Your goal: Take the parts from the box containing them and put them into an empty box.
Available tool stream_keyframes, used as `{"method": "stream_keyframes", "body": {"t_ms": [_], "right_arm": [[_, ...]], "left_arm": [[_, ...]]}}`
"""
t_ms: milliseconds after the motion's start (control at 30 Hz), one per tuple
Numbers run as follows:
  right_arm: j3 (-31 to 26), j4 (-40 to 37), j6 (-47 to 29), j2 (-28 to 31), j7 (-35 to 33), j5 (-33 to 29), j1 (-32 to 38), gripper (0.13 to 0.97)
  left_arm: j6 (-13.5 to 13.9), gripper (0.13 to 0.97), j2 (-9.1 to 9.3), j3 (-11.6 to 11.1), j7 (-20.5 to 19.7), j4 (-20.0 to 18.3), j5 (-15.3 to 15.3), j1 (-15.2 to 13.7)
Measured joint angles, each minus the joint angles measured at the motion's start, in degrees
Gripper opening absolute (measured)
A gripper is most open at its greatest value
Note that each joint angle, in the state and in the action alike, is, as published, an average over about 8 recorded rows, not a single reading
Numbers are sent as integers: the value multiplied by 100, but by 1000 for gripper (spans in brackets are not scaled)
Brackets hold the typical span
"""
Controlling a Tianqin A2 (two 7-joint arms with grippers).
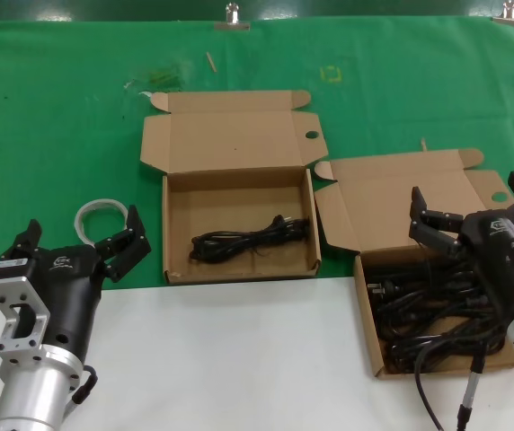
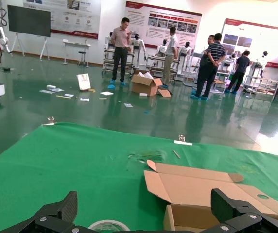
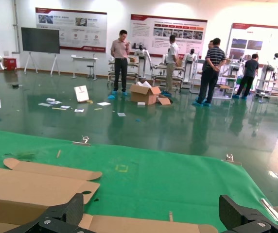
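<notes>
Black coiled cables [image 1: 428, 319] fill the right brown cardboard box [image 1: 371, 337]; right gripper [image 1: 473, 208] hovers above, released. One bundle [image 1: 250, 242] lies in the centre box [image 1: 174, 224]. Left gripper [image 1: 82, 241] waits, released.

Between the 2 boxes you get a narrow green gap; folded-back lid [image 1: 230, 139] blocks the far side, white counter [image 1: 239, 359] open.

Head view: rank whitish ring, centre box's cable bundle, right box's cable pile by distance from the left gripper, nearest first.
From the left gripper:
1. Whitish ring, right at its fingers, on the green cloth at the robot's left.
2. Cable bundle, inside the centre box.
3. Cable pile, in the right box, under the right gripper.
</notes>
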Motion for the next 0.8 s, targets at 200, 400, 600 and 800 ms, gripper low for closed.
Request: {"method": "stream_keyframes", "body": {"t_ms": [200, 400, 600, 800], "right_arm": [[0, 0, 0, 0, 0, 0, 0, 966], [0, 0, 0, 0, 0, 0, 0, 966], [0, 0, 0, 0, 0, 0, 0, 966], [0, 0, 0, 0, 0, 0, 0, 966]], "left_arm": [[0, 966, 0, 0, 0, 0, 0, 0], [0, 966, 0, 0, 0, 0, 0, 0], [0, 966, 0, 0, 0, 0, 0, 0], [0, 966, 0, 0, 0, 0, 0, 0]]}}
